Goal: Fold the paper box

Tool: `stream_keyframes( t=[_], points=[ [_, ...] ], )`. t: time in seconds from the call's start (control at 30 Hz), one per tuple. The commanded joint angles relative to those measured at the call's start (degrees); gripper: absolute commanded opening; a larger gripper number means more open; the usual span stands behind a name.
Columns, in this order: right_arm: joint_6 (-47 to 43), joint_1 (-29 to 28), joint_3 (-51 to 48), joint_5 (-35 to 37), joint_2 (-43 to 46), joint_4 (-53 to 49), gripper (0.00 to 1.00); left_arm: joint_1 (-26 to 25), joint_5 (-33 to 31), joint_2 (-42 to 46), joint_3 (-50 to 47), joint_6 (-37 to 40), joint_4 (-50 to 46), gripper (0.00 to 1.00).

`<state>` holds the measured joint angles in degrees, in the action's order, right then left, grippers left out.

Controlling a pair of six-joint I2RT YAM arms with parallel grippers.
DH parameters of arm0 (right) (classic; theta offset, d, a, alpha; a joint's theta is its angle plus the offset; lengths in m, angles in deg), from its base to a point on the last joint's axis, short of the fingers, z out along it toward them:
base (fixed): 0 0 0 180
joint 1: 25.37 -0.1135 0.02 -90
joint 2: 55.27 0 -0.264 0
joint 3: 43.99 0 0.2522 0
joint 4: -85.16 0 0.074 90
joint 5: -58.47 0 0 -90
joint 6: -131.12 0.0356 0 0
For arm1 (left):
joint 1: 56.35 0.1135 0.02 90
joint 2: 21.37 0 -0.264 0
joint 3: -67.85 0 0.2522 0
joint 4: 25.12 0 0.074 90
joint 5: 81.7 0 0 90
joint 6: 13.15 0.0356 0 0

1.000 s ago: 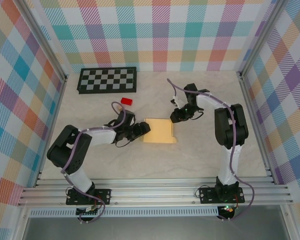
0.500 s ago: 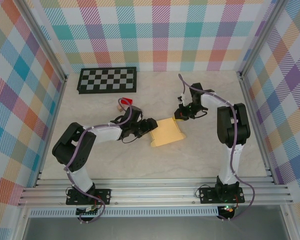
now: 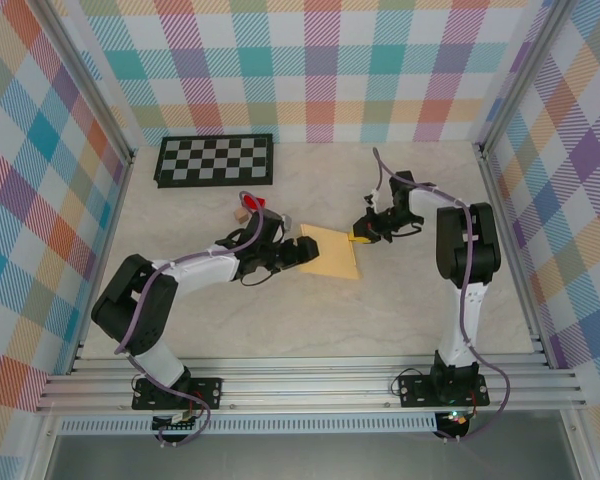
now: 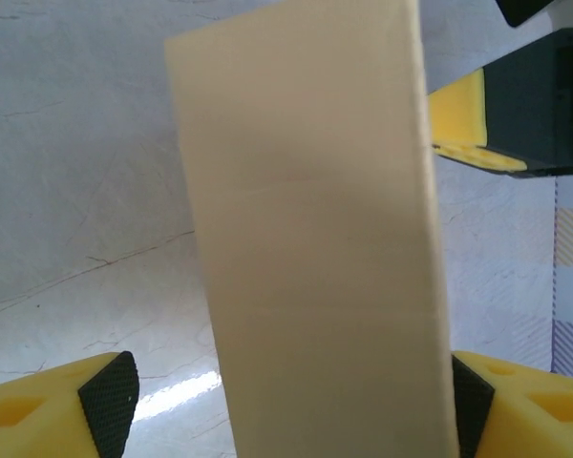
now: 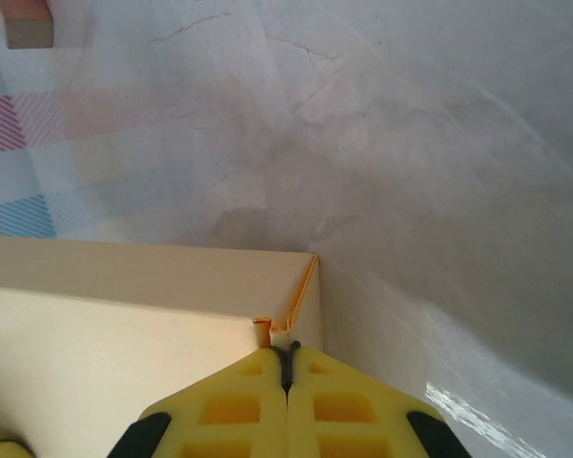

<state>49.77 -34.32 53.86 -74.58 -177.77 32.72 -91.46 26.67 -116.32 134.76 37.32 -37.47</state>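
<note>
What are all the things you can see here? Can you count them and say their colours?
box: one, yellow-orange, middle of the table
checkerboard: one, black and white, far left by the wall
red block: one, red, between checkerboard and box
tan cube: one, tan, just left of the red block
table: one, pale marbled
walls: three, bright plaid, round the table
arms: two, black and white, left and right
left pincer: one, yellow and black, open around the box's left end
right pincer: one, yellow and black, shut on the box's far right corner
</note>
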Motion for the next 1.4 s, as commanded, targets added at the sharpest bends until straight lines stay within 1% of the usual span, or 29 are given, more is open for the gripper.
stream_keyframes(
  t=[0.0,0.1,0.2,0.3,0.43,0.53,0.6,0.63,0.7,0.73,0.8,0.87,0.93,1.0,1.07,1.1,1.13,1.17,1.23,1.37],
  points=[
    [0.2,0.5,-0.6,-0.1,-2.2,-1.5,0.00,-1.0,-2.0,1.2,-1.3,3.3,-3.4,0.87],
    [-0.3,0.5,-0.4,0.2,-1.9,-2.0,0.00,-1.1,-3.3,1.5,-1.2,2.2,-2.5,0.88],
    [-0.3,0.5,-0.5,0.0,-1.4,-2.3,0.00,-1.8,-2.8,-0.3,1.3,0.0,-0.9,0.83],
    [-0.3,0.5,-1.1,-0.4,-0.5,-2.2,0.00,-2.9,-4.5,-1.9,3.7,-2.3,-0.6,0.76],
    [-0.3,0.5,-2.2,-0.9,0.7,-1.7,0.00,-3.0,-6.8,-1.8,3.4,-5.6,1.1,0.62],
    [-0.2,0.5,-2.7,-0.8,1.3,-1.4,0.00,-3.1,-9.2,0.0,2.9,-7.1,0.6,0.46],
    [0.0,0.5,-3.0,0.5,2.3,-0.8,0.00,-3.0,-10.3,1.3,2.9,-7.8,-0.4,0.43],
    [0.1,0.5,-3.3,1.5,3.3,0.2,0.04,-3.0,-10.8,1.9,2.9,-8.1,-1.2,0.43],
    [0.2,0.6,-4.5,3.7,6.6,3.0,0.18,-3.0,-11.9,3.1,3.5,-8.8,-3.9,0.43],
    [-0.5,0.5,-5.1,4.5,8.6,4.5,0.20,-3.0,-12.6,3.6,3.8,-9.3,-5.7,0.43],
    [-2.6,0.5,-5.8,6.2,13.2,7.3,0.31,-2.5,-13.2,4.2,4.5,-10.3,-9.0,0.44],
    [-5.8,0.1,-8.0,8.5,19.2,11.8,0.34,-1.4,-12.5,4.6,4.8,-11.8,-11.0,0.44],
    [-11.6,-1.8,-12.3,12.6,26.9,18.6,0.42,0.3,-10.1,4.8,4.5,-13.8,-11.5,0.45],
    [-20.1,-6.0,-16.1,17.1,33.3,23.5,0.49,2.0,-7.0,4.8,4.3,-16.7,-11.5,0.45],
    [-29.6,-11.2,-20.2,20.6,38.0,28.2,0.50,3.5,-4.5,4.9,4.4,-19.9,-11.7,0.45],
    [-34.5,-14.3,-23.3,22.0,40.2,32.1,0.51,4.1,-3.8,5.2,4.6,-21.5,-12.2,0.45],
    [-38.5,-16.8,-26.5,22.9,41.8,36.2,0.54,4.5,-3.7,5.7,4.9,-23.1,-13.1,0.46],
    [-41.5,-18.6,-28.8,23.2,42.8,39.1,0.55,5.0,-3.7,6.3,5.2,-24.4,-14.2,0.47],
    [-46.0,-21.5,-32.7,23.3,43.7,44.2,0.59,6.0,-3.2,8.1,5.0,-27.8,-15.2,0.48],
    [-50.6,-25.7,-34.8,26.2,42.9,46.6,0.61,7.6,-3.2,12.5,4.4,-32.3,-16.8,0.48]
  ],
)
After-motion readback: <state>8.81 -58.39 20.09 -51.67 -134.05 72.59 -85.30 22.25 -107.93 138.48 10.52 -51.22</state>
